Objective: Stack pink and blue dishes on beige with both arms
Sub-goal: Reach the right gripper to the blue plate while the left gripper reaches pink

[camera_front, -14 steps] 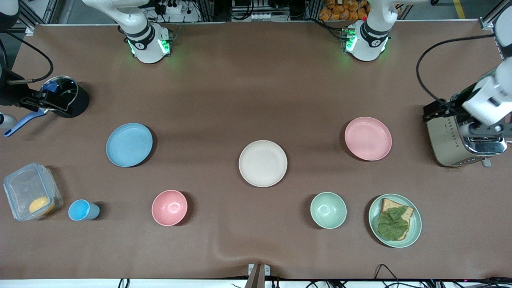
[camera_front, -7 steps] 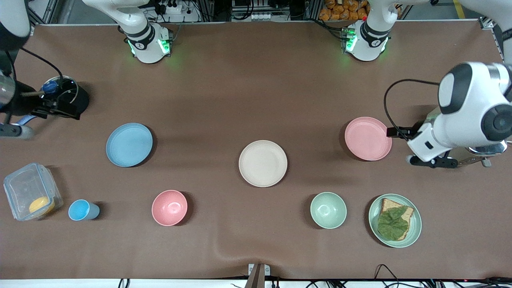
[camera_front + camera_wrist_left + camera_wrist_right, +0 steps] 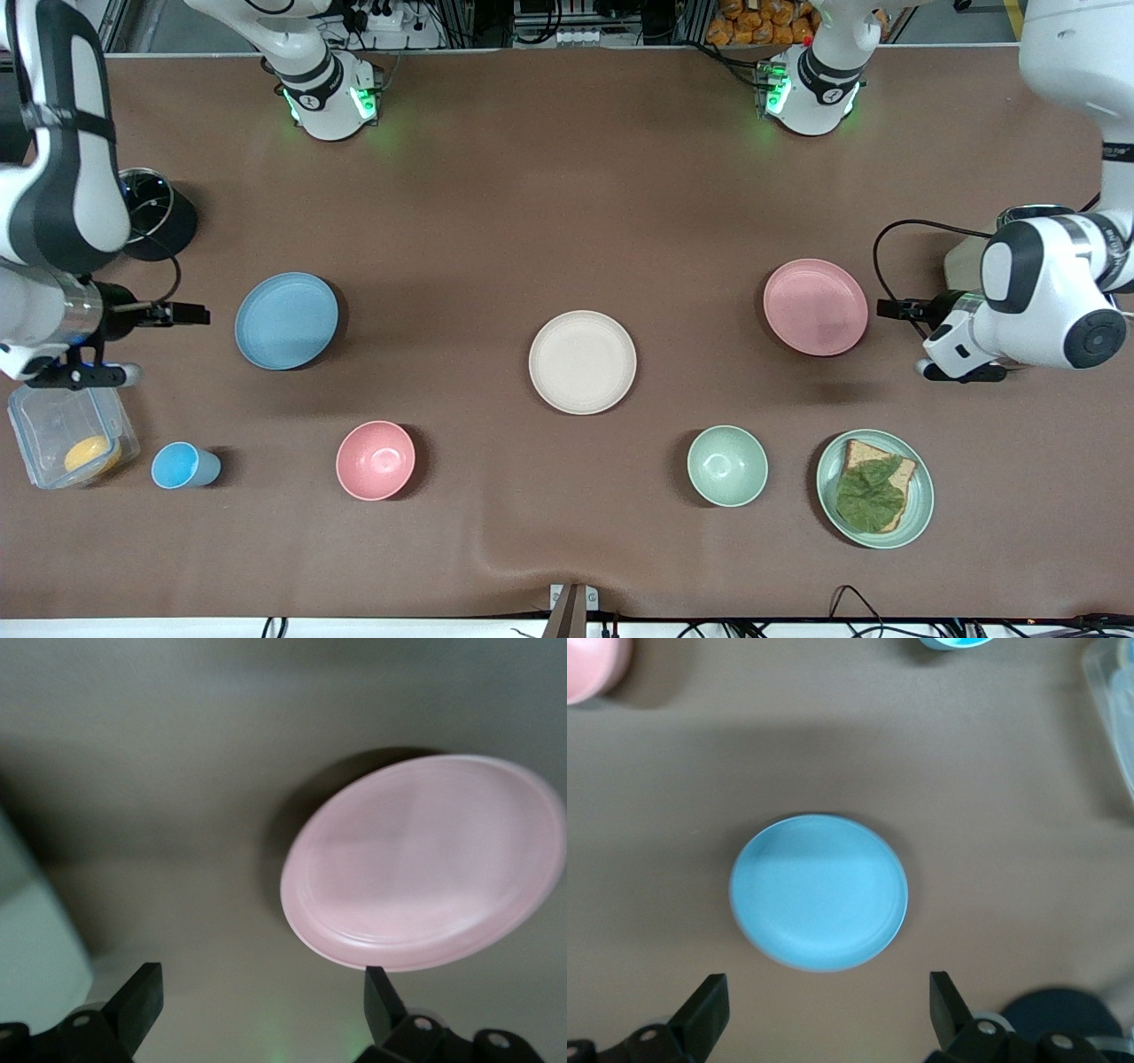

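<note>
The beige plate (image 3: pixel 582 361) lies mid-table with nothing on it. The blue plate (image 3: pixel 286 320) lies toward the right arm's end and the pink plate (image 3: pixel 815 307) toward the left arm's end. Both are bare. My right gripper (image 3: pixel 81 376) hangs open over the table beside the blue plate, at the edge of a clear box. In the right wrist view the blue plate (image 3: pixel 819 892) lies just past the open right gripper (image 3: pixel 826 1010). My left gripper (image 3: pixel 964 371) hangs open beside the pink plate. The left wrist view shows the pink plate (image 3: pixel 425 864) ahead of the left gripper (image 3: pixel 261 997).
A pink bowl (image 3: pixel 376 460), a blue cup (image 3: pixel 182 466), a green bowl (image 3: pixel 727 465) and a green plate with bread and a leaf (image 3: pixel 875 488) sit nearer the camera. A clear box (image 3: pixel 71 439) and a black pot (image 3: pixel 164 217) stand under the right arm. The left arm hides most of a toaster (image 3: pixel 35 939).
The right arm swung from the black pot down to beside the blue plate. The left arm left the toaster and now hangs beside the pink plate. No plate moved.
</note>
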Controlling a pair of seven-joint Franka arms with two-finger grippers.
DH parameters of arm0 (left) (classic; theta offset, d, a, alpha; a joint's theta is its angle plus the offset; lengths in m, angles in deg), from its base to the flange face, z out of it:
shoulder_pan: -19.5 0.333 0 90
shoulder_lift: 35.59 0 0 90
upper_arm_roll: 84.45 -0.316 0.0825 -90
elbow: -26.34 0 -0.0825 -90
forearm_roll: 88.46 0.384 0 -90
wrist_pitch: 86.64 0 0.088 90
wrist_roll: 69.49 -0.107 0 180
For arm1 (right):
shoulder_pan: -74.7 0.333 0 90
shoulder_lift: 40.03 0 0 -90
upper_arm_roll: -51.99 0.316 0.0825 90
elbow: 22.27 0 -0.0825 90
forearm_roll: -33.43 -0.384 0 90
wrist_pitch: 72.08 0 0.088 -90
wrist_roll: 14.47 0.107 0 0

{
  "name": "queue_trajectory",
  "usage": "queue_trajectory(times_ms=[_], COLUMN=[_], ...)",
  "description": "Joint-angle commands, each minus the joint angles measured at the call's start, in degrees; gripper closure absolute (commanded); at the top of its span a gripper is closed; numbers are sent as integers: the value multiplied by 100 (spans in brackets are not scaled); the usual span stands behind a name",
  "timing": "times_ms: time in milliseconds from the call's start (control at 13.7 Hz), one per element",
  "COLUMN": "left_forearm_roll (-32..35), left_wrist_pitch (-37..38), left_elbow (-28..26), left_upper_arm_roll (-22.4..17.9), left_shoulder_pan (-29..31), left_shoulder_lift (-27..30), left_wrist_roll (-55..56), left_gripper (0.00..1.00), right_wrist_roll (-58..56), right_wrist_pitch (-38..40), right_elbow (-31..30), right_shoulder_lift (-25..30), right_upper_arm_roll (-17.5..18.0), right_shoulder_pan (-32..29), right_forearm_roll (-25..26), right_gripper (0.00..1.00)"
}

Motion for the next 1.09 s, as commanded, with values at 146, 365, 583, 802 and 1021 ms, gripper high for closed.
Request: queue_trajectory(times_ms=[146,365,583,802,1021], left_forearm_roll=[-183,-840,-939,-930,-956], left_wrist_pitch=[-250,-250,-250,-224,-215], left_elbow=[-308,-168,44,97,88], left_upper_arm_roll=[64,47,47,47,56], left_shoulder_pan=[112,138,296,305,332], left_shoulder_lift=[-335,-792,-942,-951,-1003], left_wrist_roll=[-157,-184,-184,-193,-202], left_gripper=[0,0,21,67,90], right_wrist_roll=[-1192,-1639,-2018,-2019,-2019], right_wrist_pitch=[-1243,-1798,-1922,-1949,-1949], right_elbow=[-1123,-1440,-1432,-1432,-1432], right_shoulder_lift=[-9,-420,-895,-1168,-1292], right_upper_arm_roll=[71,71,71,71,71], right_shoulder_pan=[-626,-829,-1005,-1005,-1014], right_forearm_roll=[-41,-356,-682,-884,-937], right_gripper=[0,0,0,0,0])
